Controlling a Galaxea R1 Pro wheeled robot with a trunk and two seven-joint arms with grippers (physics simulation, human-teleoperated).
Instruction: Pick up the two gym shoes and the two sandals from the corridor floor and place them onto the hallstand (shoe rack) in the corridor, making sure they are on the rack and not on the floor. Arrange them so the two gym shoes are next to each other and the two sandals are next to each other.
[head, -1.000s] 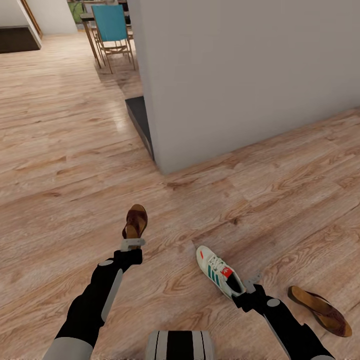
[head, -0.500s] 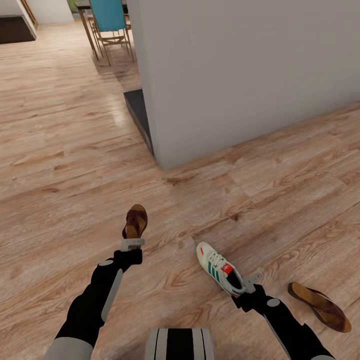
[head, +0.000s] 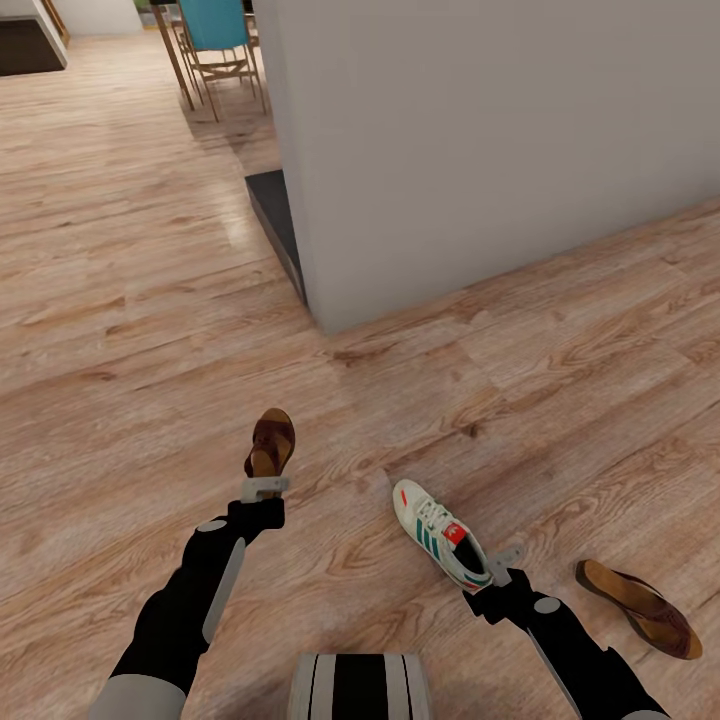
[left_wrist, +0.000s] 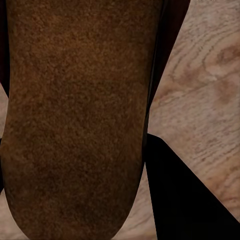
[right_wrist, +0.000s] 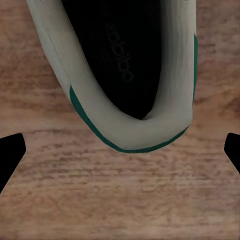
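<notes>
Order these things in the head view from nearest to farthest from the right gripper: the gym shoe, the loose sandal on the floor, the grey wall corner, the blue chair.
1. The gym shoe, its heel right at the right gripper.
2. The loose sandal, on the floor to the gripper's right.
3. The grey wall corner, ahead and to the left.
4. The blue chair, far ahead at the top left.

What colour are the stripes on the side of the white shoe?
Green, best seen in the head view on the shoe.
</notes>
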